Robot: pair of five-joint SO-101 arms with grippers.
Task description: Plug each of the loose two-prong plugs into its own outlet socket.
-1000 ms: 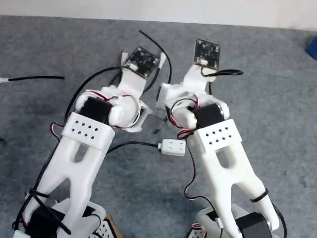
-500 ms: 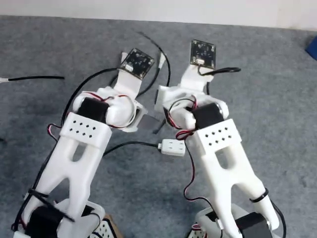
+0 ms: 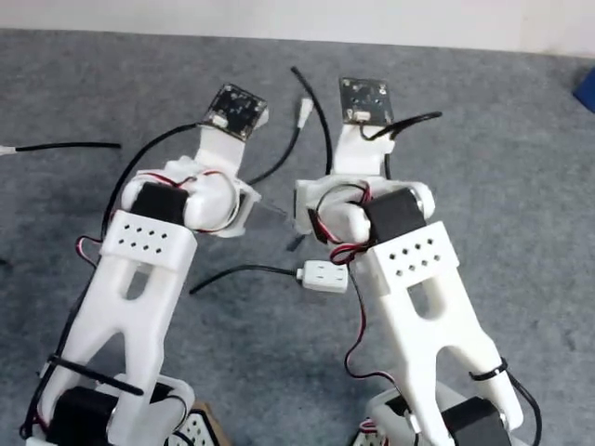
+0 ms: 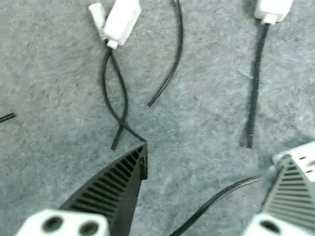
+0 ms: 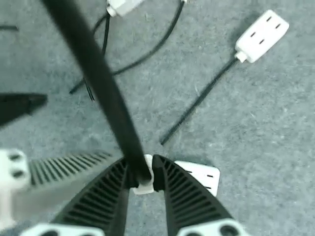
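Pinching a plug (image 5: pixel 142 186) just beside the outlet (image 5: pixel 198 178) at carpet (image 5: pixel 275 123) centre, R gripper (image 5: pixel 141 172) could've seated it crooked if the cord (image 5: pixel 93 73) twisted it; L gripper (image 4: pixel 210 153) hung open, 2nd plug (image 4: pixel 119 19) nearer far edge.

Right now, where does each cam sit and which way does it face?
High view: fixed overhead, looks down on grey carpet; left arm and right arm show from bases to wrists, outlet socket between them.
Left wrist view: on left wrist, looks past open left gripper to loose plug.
Right wrist view: on right wrist, looks down right gripper, shut on held plug.
Shared: both wrist views show second outlet socket.
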